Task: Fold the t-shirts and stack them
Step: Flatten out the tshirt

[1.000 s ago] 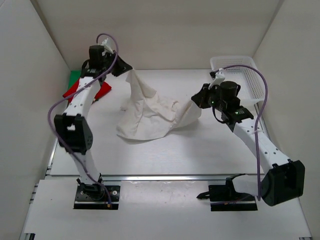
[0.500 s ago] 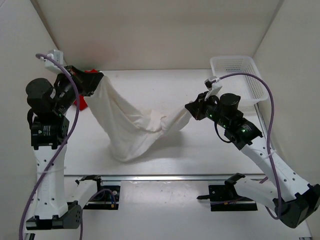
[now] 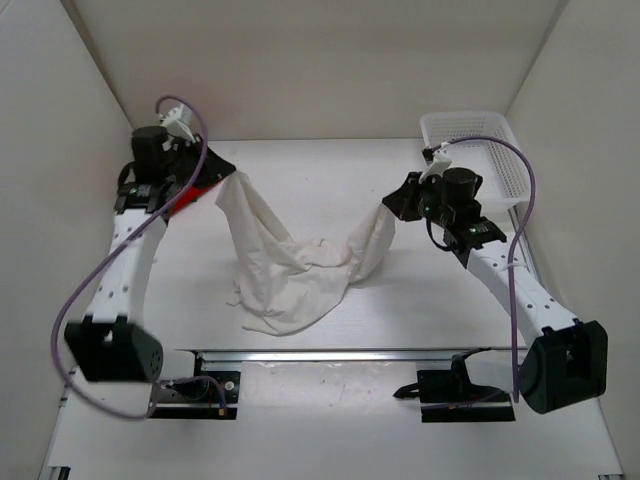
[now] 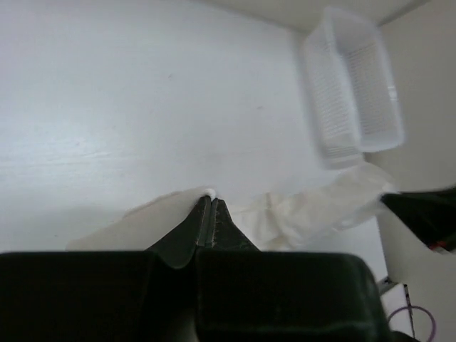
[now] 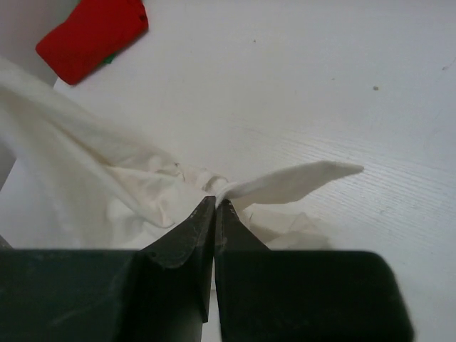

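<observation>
Both hands are clamped on the off-white t-shirt (image 3: 290, 270): the left gripper (image 3: 224, 178) at upper left, the right gripper (image 3: 393, 207) at centre right. The cloth sags between them, its bulk crumpled on the table (image 3: 420, 310) at lower middle. Each hold looks like a mere sliver at the fingertips, so a hard pull apart could slip a corner free. The red t-shirt (image 3: 186, 198) sits just beside the left gripper, and a low swing might drag it.

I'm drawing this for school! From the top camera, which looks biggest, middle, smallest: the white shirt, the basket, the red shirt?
Largest: off-white t-shirt, draped across the middle.
Next: white basket.
Smallest: red t-shirt, but the left arm hides part of it, so its real place is unsure.
</observation>
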`<state>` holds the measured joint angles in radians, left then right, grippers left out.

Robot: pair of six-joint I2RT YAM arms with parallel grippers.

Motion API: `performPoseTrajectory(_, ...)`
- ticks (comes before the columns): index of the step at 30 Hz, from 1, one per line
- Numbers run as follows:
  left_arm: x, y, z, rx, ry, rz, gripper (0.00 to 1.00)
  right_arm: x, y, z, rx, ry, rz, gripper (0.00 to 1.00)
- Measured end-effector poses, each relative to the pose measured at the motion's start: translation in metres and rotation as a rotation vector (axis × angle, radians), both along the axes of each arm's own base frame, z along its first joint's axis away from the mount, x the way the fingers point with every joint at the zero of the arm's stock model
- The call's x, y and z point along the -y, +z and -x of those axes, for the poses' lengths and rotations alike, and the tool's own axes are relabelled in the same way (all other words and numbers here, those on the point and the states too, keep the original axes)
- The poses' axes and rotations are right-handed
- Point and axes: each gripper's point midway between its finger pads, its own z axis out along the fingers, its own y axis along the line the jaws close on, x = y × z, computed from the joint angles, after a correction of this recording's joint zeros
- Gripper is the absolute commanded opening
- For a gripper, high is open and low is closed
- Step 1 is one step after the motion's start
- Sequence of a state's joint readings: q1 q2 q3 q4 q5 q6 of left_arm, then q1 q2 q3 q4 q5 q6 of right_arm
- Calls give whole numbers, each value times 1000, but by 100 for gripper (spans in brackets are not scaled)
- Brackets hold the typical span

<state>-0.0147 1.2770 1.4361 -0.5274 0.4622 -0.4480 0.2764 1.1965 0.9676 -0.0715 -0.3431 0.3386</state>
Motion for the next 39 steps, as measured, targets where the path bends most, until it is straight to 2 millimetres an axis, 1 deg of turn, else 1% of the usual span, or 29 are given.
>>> performPoseTrajectory(3, -1, -92, -45, -208, 30, -16, 0, 0, -17, -9, -41, -5, 0, 0)
performPoseTrajectory(4, -2, -121, -65, -276, 47, -30, 0, -1, -20, -12, -45, -7, 1, 0)
performPoseTrajectory(5, -1, -143, -85, -327, 55, -40, 0, -1, -23, -16, -50, -11, 4, 0)
performPoseTrajectory(6, 1, -162, -111, -369, 65, -55, 0, -1, -25, -20, -55, -15, 7, 0)
performPoseTrajectory(7, 7, -172, -138, -388, 68, -67, 2, -2, -27, -24, -61, -20, 14, 0)
performPoseTrajectory(8, 15, -177, -172, -377, 67, -74, 10, -3, -25, -30, -60, -24, 18, 0)
performPoseTrajectory(9, 22, -181, -199, -357, 68, -81, 16, -5, -24, -34, -56, -30, 22, 0)
performPoseTrajectory(10, 32, -179, -224, -325, 66, -81, 29, -5, -22, -37, -49, -37, 27, 0)
performPoseTrajectory(11, 41, -176, -245, -282, 63, -72, 57, -6, -21, -37, -45, -39, 31, 0)
performPoseTrajectory(12, 49, -177, -256, -253, 58, -59, 65, -7, -21, -38, -43, -41, 34, 0)
performPoseTrajectory(13, 56, -183, -253, -270, 45, -49, 82, -7, -22, -38, -42, -45, 37, 0)
performPoseTrajectory(14, 60, -191, -243, -296, 33, -52, 97, -7, -24, -37, -45, -49, 39, 0)
performPoseTrajectory(16, 59, -206, -219, -356, 26, -66, 99, -6, -34, -32, -53, -49, 44, 0)
performPoseTrajectory(17, 55, -214, -204, -386, 35, -72, 99, -4, -43, -27, -68, -52, 50, 0)
performPoseTrajectory(19, 42, -222, -166, -419, 58, -74, 99, -1, -60, -17, -103, -51, 61, 0)
performPoseTrajectory(20, 33, -223, -146, -428, 72, -72, 99, 0, -69, -13, -124, -51, 68, 0)
performPoseTrajectory(22, 16, -213, -107, -415, 107, -62, 99, 1, -80, -8, -152, -51, 75, 0)
performPoseTrajectory(23, 9, -204, -90, -382, 122, -52, 86, 0, -81, -7, -155, -47, 75, 0)
performPoseTrajectory(24, 0, -193, -73, -350, 141, -37, 60, -1, -81, -6, -153, -43, 75, 0)
performPoseTrajectory(25, -6, -182, -56, -313, 158, -20, 45, -4, -80, -5, -147, -37, 73, 0)
performPoseTrajectory(26, -13, -172, -40, -265, 175, -10, 25, -6, -77, -4, -140, -29, 71, 0)
performPoseTrajectory(27, -19, -167, -21, -221, 190, -9, 18, -9, -76, -1, -134, -20, 70, 0)
performPoseTrajectory(28, -22, -165, -2, -193, 200, -5, 17, -13, -74, 2, -128, -8, 68, 0)
performPoseTrajectory(29, -24, -168, 13, -178, 210, -1, 19, -16, -72, 5, -121, 2, 66, 0)
performPoseTrajectory(31, -30, -190, 44, -184, 230, -1, 29, -23, -69, 13, -109, 26, 63, 0)
performPoseTrajectory(33, -38, -226, 68, -248, 268, -3, 44, -30, -68, 22, -101, 52, 61, 0)
performPoseTrajectory(35, -50, -268, 92, -355, 324, -7, 48, -36, -70, 31, -102, 75, 62, 0)
performPoseTrajectory(37, -59, -301, 112, -449, 377, 0, 52, -40, -74, 39, -108, 93, 63, 0)
performPoseTrajectory(39, -64, -317, 124, -499, 412, 6, 56, -42, -79, 45, -117, 106, 68, 0)
